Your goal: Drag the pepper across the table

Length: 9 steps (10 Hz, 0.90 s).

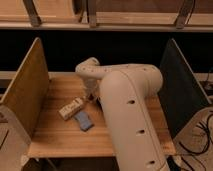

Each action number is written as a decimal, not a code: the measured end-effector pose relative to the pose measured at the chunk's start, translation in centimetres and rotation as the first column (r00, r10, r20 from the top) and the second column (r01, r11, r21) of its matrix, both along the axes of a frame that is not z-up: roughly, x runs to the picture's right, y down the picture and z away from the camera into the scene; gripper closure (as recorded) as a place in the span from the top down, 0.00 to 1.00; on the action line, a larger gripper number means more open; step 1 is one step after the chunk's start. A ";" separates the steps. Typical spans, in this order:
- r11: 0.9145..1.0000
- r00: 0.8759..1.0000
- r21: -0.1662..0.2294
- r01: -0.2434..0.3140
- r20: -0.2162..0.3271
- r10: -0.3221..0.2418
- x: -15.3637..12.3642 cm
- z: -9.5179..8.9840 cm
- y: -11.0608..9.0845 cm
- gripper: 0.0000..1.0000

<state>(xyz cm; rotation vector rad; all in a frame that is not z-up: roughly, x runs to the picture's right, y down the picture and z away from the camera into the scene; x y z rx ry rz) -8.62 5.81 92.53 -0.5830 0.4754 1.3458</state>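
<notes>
The big white arm (127,107) reaches over the table (55,135) from the right, bending down near its middle. The gripper (90,95) sits low at the tabletop, clenched tight; whether it grasps anything, I cannot tell. The pepper is hidden from sight. Just left lie a pale box (71,108) and a blue pad (83,120).

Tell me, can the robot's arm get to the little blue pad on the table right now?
Probably yes. The gripper is low over the table, beside the pale box, its fingers shut. The blue pad lies just in front of that box with nothing on top of it.
</notes>
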 end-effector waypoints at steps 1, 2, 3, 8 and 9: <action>1.000 1.000 -0.003 0.002 0.011 -0.002 0.0 0.4 -0.3 0.10; 1.000 1.000 -0.009 0.002 0.016 -0.002 0.1 0.8 -0.2 0.10; 1.000 1.000 -0.011 0.001 0.017 -0.001 0.3 1.2 -0.3 0.10; 1.000 0.999 -0.029 0.008 0.048 -0.007 0.2 3.7 -1.0 0.13; 0.999 0.999 -0.033 0.012 0.053 -0.010 0.1 4.0 -1.1 0.21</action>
